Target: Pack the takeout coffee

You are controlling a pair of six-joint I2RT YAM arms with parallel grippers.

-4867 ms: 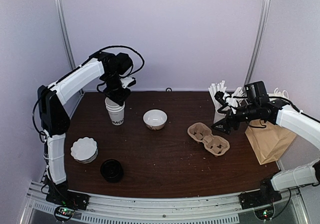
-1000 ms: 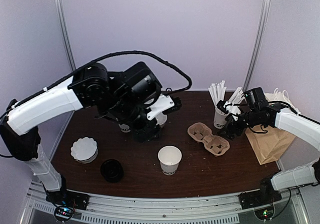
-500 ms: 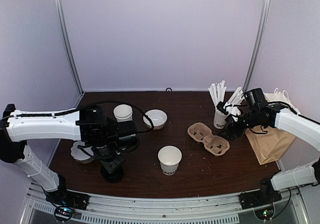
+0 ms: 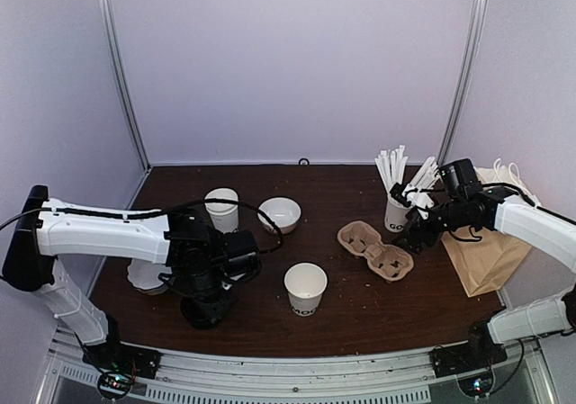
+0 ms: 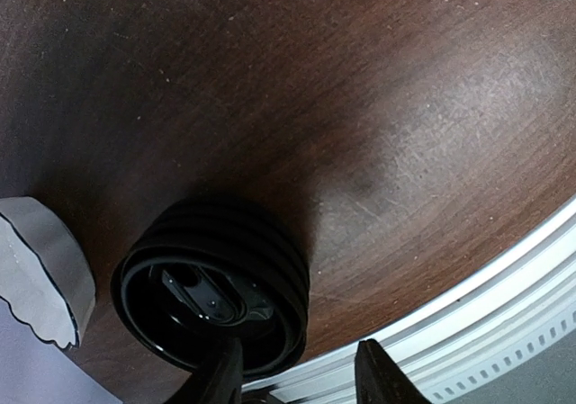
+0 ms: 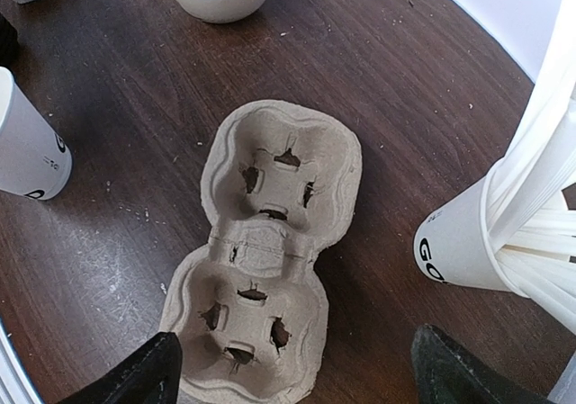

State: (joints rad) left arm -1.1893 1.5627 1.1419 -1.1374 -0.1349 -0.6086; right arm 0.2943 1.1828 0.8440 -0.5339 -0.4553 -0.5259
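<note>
The takeout coffee, as a cup wearing its lid, is out of view. A lidless white printed cup stands alone at the front centre. A stack of black lids sits front left. My left gripper hangs low over it and is open. One finger overlaps the top lid's near rim, the other stands off over the table's edge rail. My right gripper is wide open above the near cell of the brown pulp cup carrier, holding nothing.
More white cups and a white bowl stand at the back left. A scalloped white dish sits next to the lids. A cup of white sticks and a paper bag stand at the right.
My left arm has swung from the back left to the front left and dropped over the lid stack. The lidless cup is now at the front centre. My right arm has dipped slightly.
</note>
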